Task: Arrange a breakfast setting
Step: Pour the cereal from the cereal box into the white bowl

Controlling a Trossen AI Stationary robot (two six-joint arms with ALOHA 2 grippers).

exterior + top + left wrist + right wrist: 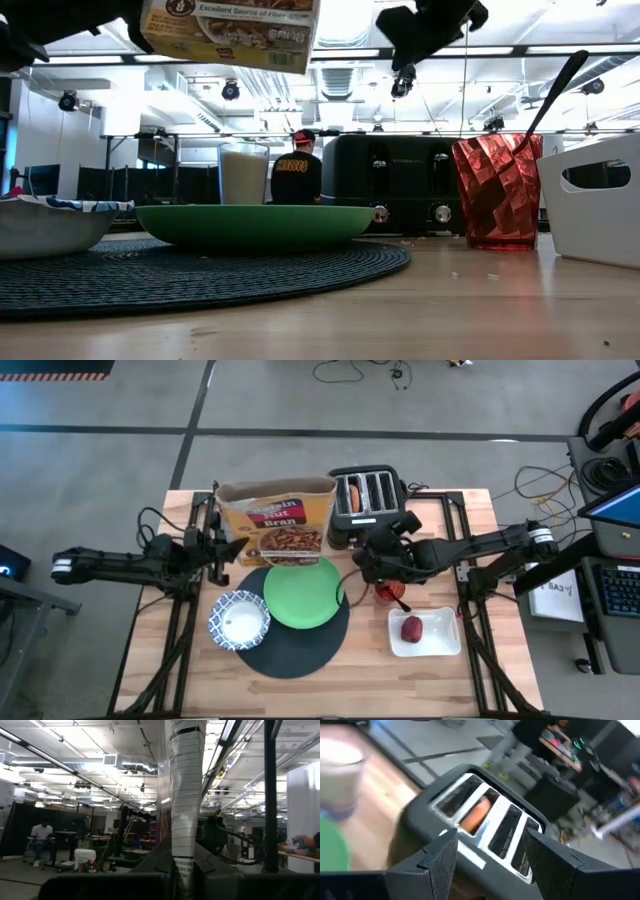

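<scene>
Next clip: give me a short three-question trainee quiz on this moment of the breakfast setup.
1. True or false: the green plate lies on the round dark placemat.
2. Where is the bagel? A) on the plate B) in a slot of the black toaster C) in the white tray
3. What does the left gripper hold up off the table?

Key:
1. True.
2. B.
3. The brown cereal box; the right gripper, fingers open, hovers by the toaster.
</scene>
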